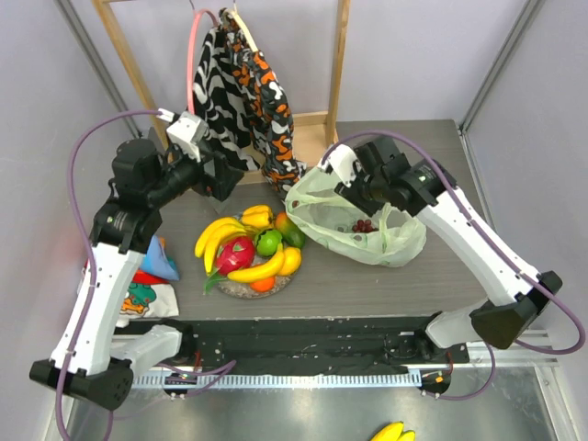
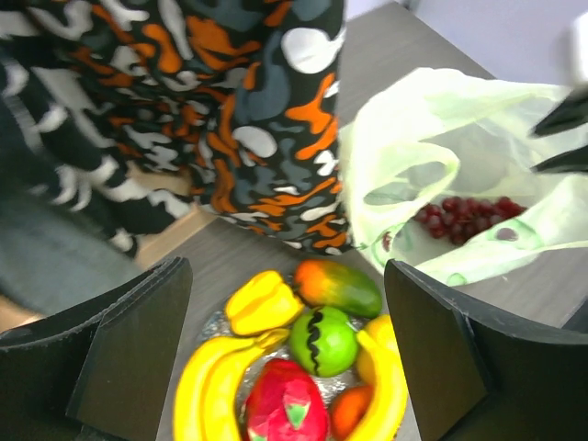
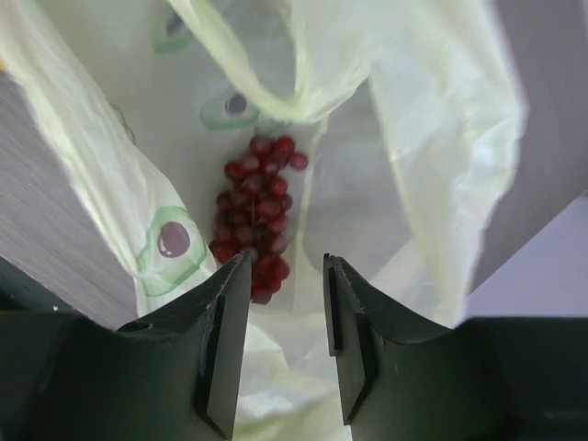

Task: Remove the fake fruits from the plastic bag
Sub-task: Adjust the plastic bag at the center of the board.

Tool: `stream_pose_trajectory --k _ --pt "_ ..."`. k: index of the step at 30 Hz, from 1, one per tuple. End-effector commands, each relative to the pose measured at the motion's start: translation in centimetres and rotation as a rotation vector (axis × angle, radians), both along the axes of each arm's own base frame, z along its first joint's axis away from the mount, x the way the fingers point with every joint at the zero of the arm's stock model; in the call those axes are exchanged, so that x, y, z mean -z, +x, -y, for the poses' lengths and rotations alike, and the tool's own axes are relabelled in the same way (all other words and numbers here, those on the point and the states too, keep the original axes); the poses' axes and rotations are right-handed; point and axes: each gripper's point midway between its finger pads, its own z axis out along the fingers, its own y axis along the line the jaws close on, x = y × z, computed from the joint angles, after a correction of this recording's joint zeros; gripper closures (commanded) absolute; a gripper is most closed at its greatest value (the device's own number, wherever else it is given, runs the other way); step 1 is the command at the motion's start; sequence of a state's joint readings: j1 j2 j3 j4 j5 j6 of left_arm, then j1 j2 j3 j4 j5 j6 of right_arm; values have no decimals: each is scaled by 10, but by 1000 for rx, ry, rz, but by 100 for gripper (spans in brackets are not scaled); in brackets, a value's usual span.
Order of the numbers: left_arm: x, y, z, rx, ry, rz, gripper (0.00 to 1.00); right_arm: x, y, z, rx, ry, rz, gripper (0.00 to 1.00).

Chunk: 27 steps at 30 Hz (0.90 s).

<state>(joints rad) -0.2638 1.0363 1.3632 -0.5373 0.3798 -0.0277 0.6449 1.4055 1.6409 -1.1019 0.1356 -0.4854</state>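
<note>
Right fingers (image 3: 220,349) stand apart with a modest gap and hold nothing. They hang over the mouth of the pale-green plastic bag (image 1: 390,243), which lies crumpled on the right half of the grey worktop (image 1: 367,289). A purple grape bunch (image 3: 257,216) lies on the bag's floor just beyond the fingertips, and a fold of film (image 3: 303,64) drapes across the opening above it. Left fingers (image 2: 129,358) are spread wide and empty, raised over the worktop's left rear. They face a plate (image 1: 230,287) heaped with banana bunches (image 1: 216,241), a pink dragon fruit (image 1: 236,254), a green apple (image 1: 268,243), a mango (image 1: 290,230) and an orange (image 1: 263,284). The plate sits just left of the bag. A black-orange-white cloth (image 1: 243,92) hangs from a wooden rack (image 1: 340,55) behind both, its hem close to the bag's rim.
</note>
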Motion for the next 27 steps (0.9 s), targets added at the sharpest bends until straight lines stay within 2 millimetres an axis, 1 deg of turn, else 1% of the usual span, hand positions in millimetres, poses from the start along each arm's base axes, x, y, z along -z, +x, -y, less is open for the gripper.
stream_pose_trajectory --k 1,2,4,5,6,7,8,9,10,11,13,15,17,18,19,20,21,22,23,25,26,27 --pt "-18 1 29 108 -39 9 9 70 11 26 88 -92 -118 55" --pt "-17 3 31 113 -29 8 9 87 6 36 98 -133 -147 54" --pt "-9 7 39 130 -3 -5 9 100 -3 50 94 -192 -165 53" --pt "0 13 42 134 15 -23 9 113 -17 60 92 -229 -207 53" --pt "3 13 47 147 23 -29 9 110 -27 63 81 -217 -213 54" --pt "6 14 50 154 25 -35 9 112 -42 68 57 -222 -252 55" --pt "13 18 52 155 32 -55 9 116 -55 71 46 -221 -283 55" --pt "15 18 55 163 33 -61 9 118 -65 71 28 -204 -308 56" --pt "19 20 57 165 37 -70 9 114 -76 78 25 -201 -305 56" --pt "23 22 59 168 40 -81 10 121 -84 83 28 -216 -319 56" --pt "30 23 62 173 47 -97 10 116 -85 88 27 -218 -283 57" --pt "36 27 64 180 70 -99 10 106 -75 82 19 -194 -234 57" --pt "38 28 66 184 70 -107 10 95 -56 68 27 -144 -182 57" --pt "41 29 68 187 73 -114 10 93 -49 63 33 -129 -173 56" --pt "42 29 69 189 73 -117 10 92 -37 58 45 -117 -151 56" --pt "43 30 70 190 73 -119 10 96 -27 52 57 -120 -156 55" --pt "44 31 70 185 74 -123 10 98 -19 51 70 -124 -151 54" --pt "42 32 69 178 76 -119 10 96 -8 48 82 -112 -129 53" --pt "42 33 68 174 78 -118 10 98 3 43 85 -106 -137 53" --pt "42 34 65 161 92 -112 9 101 17 45 105 -96 -148 53" --pt "40 34 65 161 96 -107 9 100 24 42 105 -80 -160 53" --pt "39 34 63 156 101 -101 9 111 31 41 112 -85 -194 54"
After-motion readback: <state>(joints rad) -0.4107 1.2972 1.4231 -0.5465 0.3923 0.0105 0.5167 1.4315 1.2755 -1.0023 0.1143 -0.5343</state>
